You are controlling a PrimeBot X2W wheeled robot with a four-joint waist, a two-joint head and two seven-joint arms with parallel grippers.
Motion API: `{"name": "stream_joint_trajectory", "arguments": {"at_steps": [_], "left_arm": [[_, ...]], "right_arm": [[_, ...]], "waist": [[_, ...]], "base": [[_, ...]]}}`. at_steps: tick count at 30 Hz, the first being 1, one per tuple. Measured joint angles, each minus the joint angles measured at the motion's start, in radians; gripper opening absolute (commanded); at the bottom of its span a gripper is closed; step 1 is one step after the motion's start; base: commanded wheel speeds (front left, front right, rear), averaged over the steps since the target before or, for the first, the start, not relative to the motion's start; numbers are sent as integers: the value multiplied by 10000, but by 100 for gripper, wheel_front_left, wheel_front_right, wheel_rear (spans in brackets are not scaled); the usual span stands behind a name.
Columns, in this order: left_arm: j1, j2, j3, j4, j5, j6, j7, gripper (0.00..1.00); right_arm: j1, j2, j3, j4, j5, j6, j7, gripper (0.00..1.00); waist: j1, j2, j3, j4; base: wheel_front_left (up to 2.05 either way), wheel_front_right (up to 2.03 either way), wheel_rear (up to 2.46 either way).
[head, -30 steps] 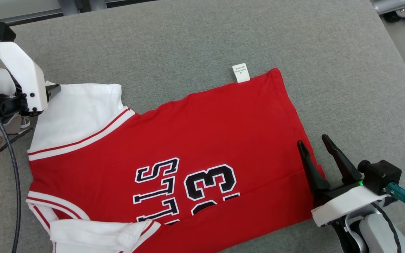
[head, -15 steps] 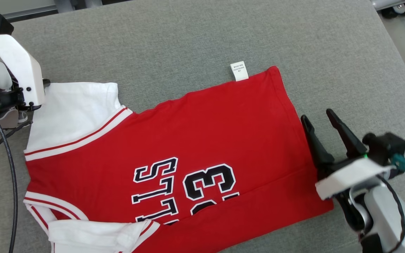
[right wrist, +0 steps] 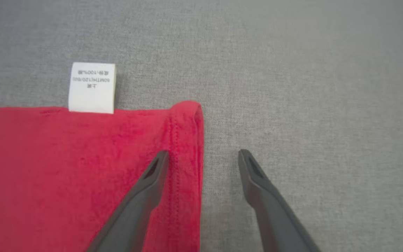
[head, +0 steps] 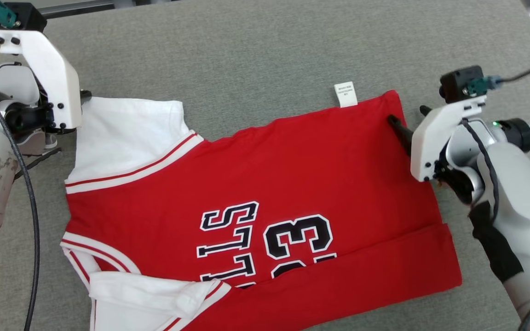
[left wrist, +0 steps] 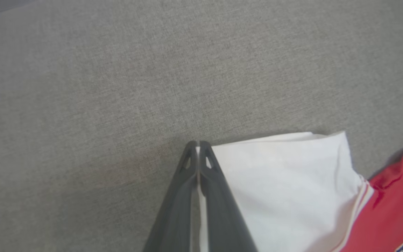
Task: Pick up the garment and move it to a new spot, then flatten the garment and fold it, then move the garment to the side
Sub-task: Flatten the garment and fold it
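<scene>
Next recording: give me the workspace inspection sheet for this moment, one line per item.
Surface: grey fabric-covered table.
Job's things: red jersey lying flat, print facing up; its white sleeve spread at the robot's left; care label sticking out past the far edge.
Clutter: nothing seen.
Grippers: left claw shut on the white sleeve's edge; right claw open, one finger over the jersey's hem corner, the other over the table.
Cables: black cable hanging along the left arm; lead plugged in at the right wrist.
Surroundings: dark rail beyond the table's far edge.
</scene>
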Motion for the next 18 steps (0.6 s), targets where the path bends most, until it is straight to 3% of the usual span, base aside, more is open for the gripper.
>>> {"name": "stream_joint_trajectory", "arguments": {"at_steps": [7, 14, 15, 16, 18], "left_arm": [[-103, -8, -265, -445, 69, -31, 71, 0], [-155, -19, -418, -754, 59, -35, 88, 0], [-155, -15, -439, -784, 59, -35, 88, 0], [-155, -17, -458, -811, 58, -35, 88, 0], [-156, 0, -493, -880, 46, -35, 61, 0]], "right_arm": [[-1473, 594, -403, 1578, -1521, 0, 1045, 100], [-2207, 949, -700, 2418, -2416, -2, 1298, 100], [-2270, 966, -729, 2497, -2468, -2, 1312, 93], [-2306, 984, -771, 2558, -2497, -2, 1310, 48], [-2366, 1030, -825, 2629, -2583, 0, 1239, 0]], "waist": [[0, 0, 183, 341], [0, 0, 279, 552], [0, 0, 287, 575], [0, 0, 293, 597], [0, 0, 296, 633]], "base": [[0, 0, 0], [0, 0, 0], [0, 0, 0], [0, 0, 0], [0, 0, 0]]}}
